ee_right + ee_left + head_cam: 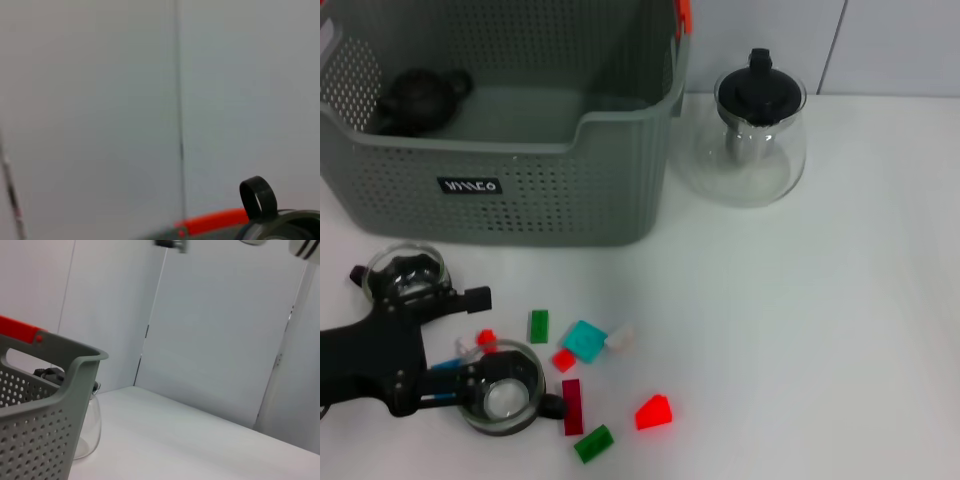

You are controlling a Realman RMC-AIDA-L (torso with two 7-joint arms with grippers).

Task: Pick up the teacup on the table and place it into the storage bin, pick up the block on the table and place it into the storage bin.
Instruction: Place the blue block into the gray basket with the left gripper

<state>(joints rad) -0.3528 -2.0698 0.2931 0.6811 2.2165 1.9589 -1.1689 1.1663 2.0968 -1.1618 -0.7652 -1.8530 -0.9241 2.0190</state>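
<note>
I have the left gripper (480, 345) low over the table (800, 330) at the near left, its black fingers (460, 298) spread wide. One glass teacup (502, 388) lies on the table beneath the lower finger; the upper finger stands apart from it, beside a second glass teacup (408, 270). Just right of the first cup are scattered blocks: a green block (539, 326), a teal block (585, 341), a dark red block (572, 406) and a bright red block (654, 412). Farther back stands the storage bin (520, 190), a dark teapot (420, 98) inside it. The glass teapot (757, 130) stands right of it. My right gripper is out of sight.
</note>
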